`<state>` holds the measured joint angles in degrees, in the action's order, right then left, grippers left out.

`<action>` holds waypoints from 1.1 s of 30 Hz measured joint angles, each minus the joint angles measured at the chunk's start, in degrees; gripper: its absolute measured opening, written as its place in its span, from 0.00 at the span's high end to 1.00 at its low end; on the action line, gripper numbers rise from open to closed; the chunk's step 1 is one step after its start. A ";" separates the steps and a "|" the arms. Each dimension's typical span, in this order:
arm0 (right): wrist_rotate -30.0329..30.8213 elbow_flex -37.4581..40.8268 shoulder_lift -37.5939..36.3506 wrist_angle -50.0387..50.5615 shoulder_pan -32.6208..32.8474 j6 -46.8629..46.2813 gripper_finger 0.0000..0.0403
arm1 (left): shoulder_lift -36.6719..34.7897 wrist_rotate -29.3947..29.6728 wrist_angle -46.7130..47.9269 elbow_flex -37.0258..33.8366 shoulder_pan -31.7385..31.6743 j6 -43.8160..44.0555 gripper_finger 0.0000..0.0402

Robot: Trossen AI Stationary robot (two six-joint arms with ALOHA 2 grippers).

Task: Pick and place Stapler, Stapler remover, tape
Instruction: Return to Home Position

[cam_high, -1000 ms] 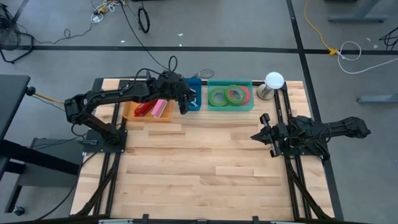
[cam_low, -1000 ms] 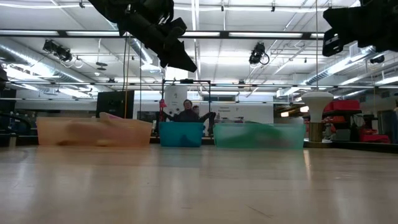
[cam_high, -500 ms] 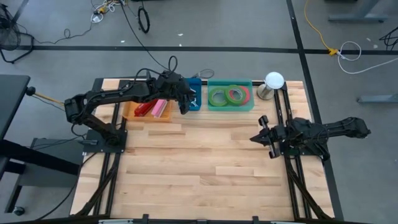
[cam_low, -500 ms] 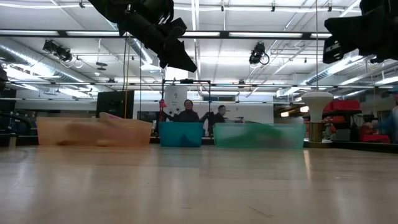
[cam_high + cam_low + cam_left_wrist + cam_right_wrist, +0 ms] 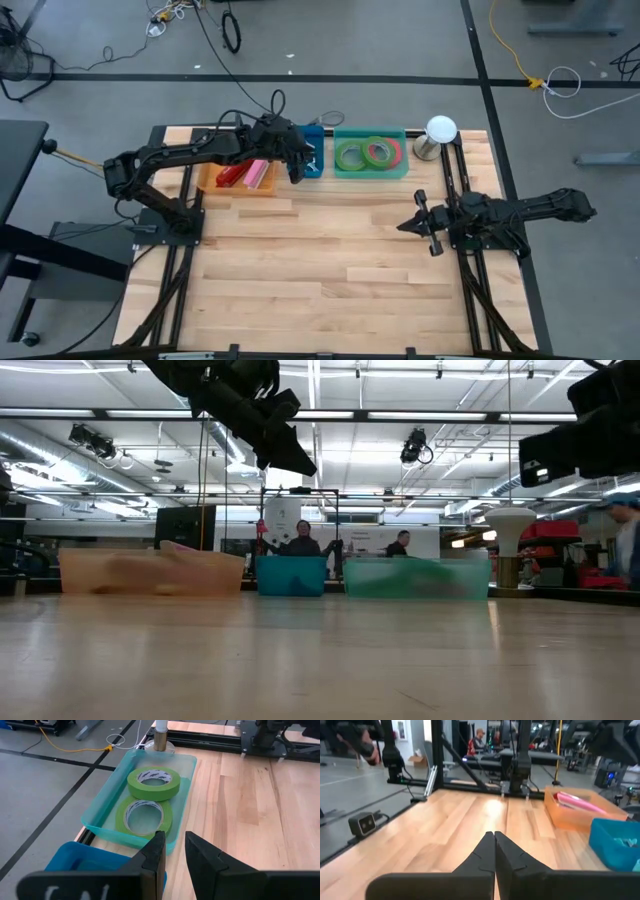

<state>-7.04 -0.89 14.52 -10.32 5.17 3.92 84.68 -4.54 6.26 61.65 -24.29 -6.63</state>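
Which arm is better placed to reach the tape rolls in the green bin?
Left: the left gripper hangs by the blue bin, beside the green bin; the right gripper sits farther off.

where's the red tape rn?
High view: the red tape roll lies in the green bin, right of the blue bin, beside two green rolls.

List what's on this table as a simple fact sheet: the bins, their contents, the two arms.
Orange bin: back left; red and pink items inside
Blue bin: back middle, next to the orange one
Green bin: right of the blue one; holds the tape, two green rolls and one red-pink
Left tool: above the blue bin, slightly open, empty
Right tool: above the table at its right side, shut, empty
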 joint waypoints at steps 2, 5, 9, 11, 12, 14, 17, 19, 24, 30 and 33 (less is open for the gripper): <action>-0.06 0.00 0.00 1.12 0.00 0.04 1.00 | 0.00 0.00 0.00 0.00 0.00 0.00 0.81; -0.05 -0.01 0.00 2.56 0.00 1.24 1.00 | 0.00 0.00 0.00 0.00 0.00 0.00 0.82; -0.03 -0.02 0.01 4.61 0.00 3.62 1.00 | 0.00 0.00 0.00 0.00 0.00 0.00 0.83; 0.01 -0.02 0.00 5.55 0.00 4.17 1.00 | 0.00 0.00 0.00 0.00 0.00 0.00 0.84; 0.07 -0.02 0.00 5.95 0.00 4.30 1.00 | 0.00 0.00 0.00 0.00 0.00 0.00 0.85; 0.10 -0.02 0.00 7.14 0.00 4.52 1.00 | 0.00 0.00 -0.01 0.00 0.00 0.01 0.86; 0.26 -0.04 0.02 8.88 0.02 4.90 1.00 | 0.00 0.00 -0.02 0.00 0.00 0.00 0.87; 0.99 -0.04 0.04 8.96 0.02 5.18 1.00 | 0.00 0.00 -0.02 0.00 0.00 0.00 0.88; 3.39 -0.04 0.04 9.31 0.02 5.20 1.00 | 0.00 0.00 -0.04 0.00 0.00 -0.02 0.91; 5.08 -0.04 0.04 9.68 0.02 5.51 1.00 | 0.00 -0.01 -0.03 0.00 0.00 -0.02 0.95; 5.08 -0.04 0.02 9.65 0.02 6.69 0.98 | 0.00 -0.02 -0.04 0.00 0.00 -0.03 0.97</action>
<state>-1.96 -0.93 14.55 -0.67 5.19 10.61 84.68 -4.56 6.22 61.65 -24.29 -6.66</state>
